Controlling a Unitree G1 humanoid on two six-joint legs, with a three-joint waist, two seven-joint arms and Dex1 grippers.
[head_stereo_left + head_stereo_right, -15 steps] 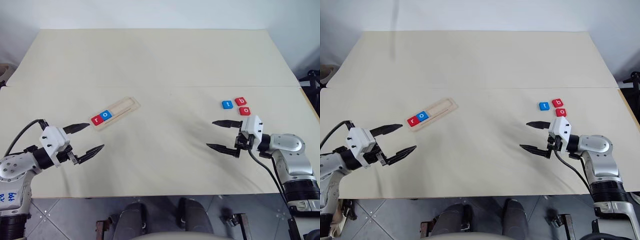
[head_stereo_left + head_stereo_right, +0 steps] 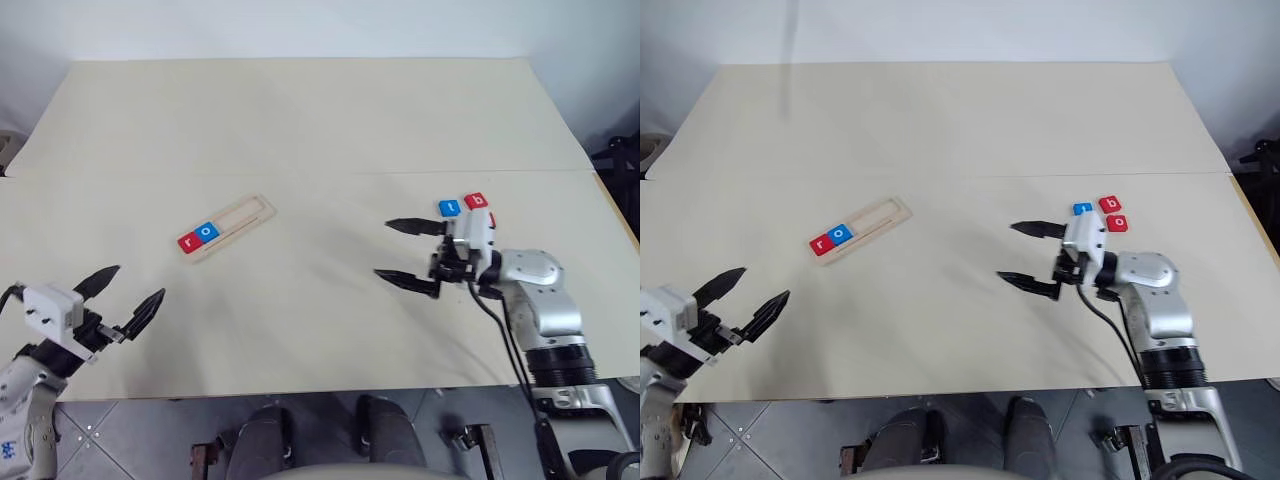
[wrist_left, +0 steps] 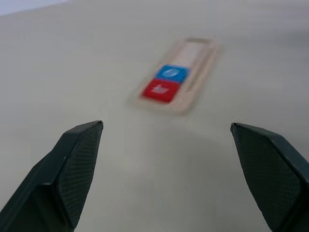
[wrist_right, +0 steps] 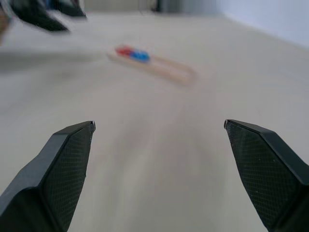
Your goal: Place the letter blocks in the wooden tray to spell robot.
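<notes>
Two tiles seated, three loose beside the right gripper

The wooden tray (image 2: 226, 228), bearing red r (image 2: 187, 242) and blue o (image 2: 206, 232), lies at 2 o'clock from the empty, spread left gripper (image 2: 126, 297). The loose tiles (image 2: 1102, 212) are seen at 2 o'clock from the right gripper (image 2: 1025, 254), spread and empty.

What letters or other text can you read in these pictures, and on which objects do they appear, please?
"r": white, on the red block at the near end of the wooden tray.
"o": white, on the blue block next to it in the tray.
"t": on the loose blue block on the table.
"b": on the loose red block beside it.
"o": on the second loose red block.
No other text is readable.
</notes>
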